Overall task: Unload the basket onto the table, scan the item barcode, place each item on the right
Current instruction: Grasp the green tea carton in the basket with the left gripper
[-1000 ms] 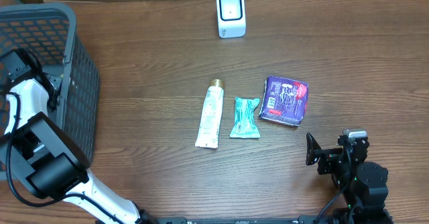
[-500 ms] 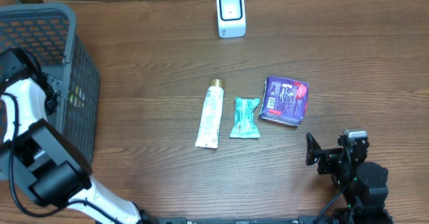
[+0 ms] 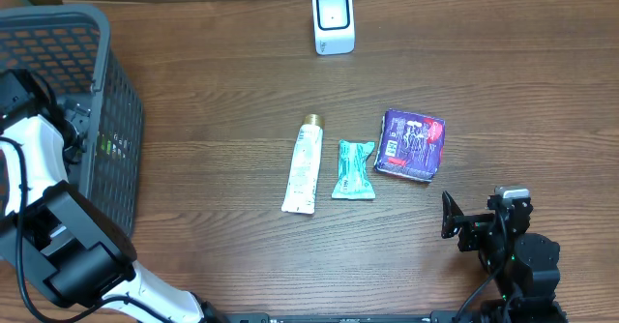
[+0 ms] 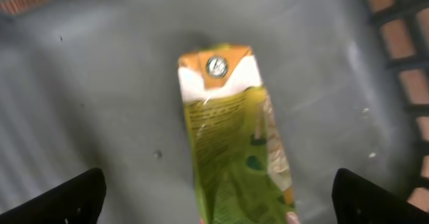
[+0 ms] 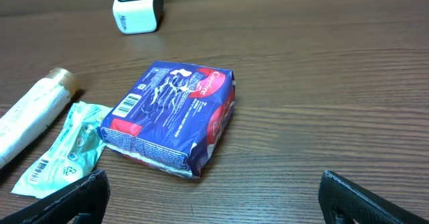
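A green and orange carton (image 4: 231, 137) lies on the grey floor of the basket (image 3: 58, 18), its white-and-orange top end pointing away from me. My left gripper (image 4: 218, 200) hangs over it inside the basket, open, with its black fingers (image 4: 74, 197) far out on either side and not touching it. The white barcode scanner (image 3: 333, 20) stands at the back of the table. Near the front right, my right gripper (image 5: 214, 197) is open and holds nothing. A purple pack (image 5: 171, 117) lies just ahead of it.
A white tube (image 3: 306, 164), a teal packet (image 3: 354, 169) and the purple pack (image 3: 411, 144) lie side by side mid-table. The dark mesh basket fills the left edge, with the left arm (image 3: 29, 159) reaching over its wall.
The left arm has shifted slightly inside the basket, and a green patch now shows through the basket's mesh wall. The right arm and the table items have not moved.
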Controlling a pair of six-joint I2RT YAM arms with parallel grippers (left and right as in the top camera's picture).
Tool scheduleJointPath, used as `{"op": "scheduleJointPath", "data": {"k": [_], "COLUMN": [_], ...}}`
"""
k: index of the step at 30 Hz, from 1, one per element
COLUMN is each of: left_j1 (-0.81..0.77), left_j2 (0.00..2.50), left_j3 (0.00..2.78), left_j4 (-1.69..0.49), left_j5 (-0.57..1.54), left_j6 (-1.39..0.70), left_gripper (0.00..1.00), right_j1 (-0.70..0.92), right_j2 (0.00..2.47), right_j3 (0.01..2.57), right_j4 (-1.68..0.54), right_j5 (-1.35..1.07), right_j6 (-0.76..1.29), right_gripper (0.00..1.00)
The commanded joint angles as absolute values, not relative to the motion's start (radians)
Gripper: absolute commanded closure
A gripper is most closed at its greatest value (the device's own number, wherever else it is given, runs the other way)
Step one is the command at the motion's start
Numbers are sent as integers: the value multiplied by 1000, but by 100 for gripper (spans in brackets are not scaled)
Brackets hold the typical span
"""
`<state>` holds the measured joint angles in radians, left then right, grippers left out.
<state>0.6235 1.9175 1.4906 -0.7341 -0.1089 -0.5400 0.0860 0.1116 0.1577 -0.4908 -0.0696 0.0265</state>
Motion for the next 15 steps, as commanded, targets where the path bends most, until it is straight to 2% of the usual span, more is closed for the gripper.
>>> {"op": "scheduleJointPath", "data": {"k": [1, 4, 7, 8, 9, 12, 15], "left_j1": [622, 621, 621, 621, 622, 622, 622], "left_j2": [1999, 2056, 2083, 2087, 2087, 2084, 2062], "left_j3": [1472, 1472, 1472, 1472, 1472, 1483, 1538], "left_j4": [-727, -711, -693, -682, -677, -676, -720], "left_j5": [-115, -111, -111, -112, -112, -100, -54], "left_j6": [-528, -528, -528, -528, -528, -528, -527], "left_gripper": [0, 3, 18, 32, 55, 96, 96], "right_j1": [91, 91, 91, 91, 91, 91, 91], "right_j2": [107, 107, 107, 107, 107, 107, 107], "right_j3": [178, 178, 178, 178, 178, 178, 178], "right_j4": [-485, -485, -485, -485, -485, -485, -485], "right_j5": [-61, -60, -60, -60, -60, -60, -60], "right_j6": [25, 25, 25, 25, 25, 25, 25], "right_gripper": [0, 0, 0, 0, 0, 0, 0]}}
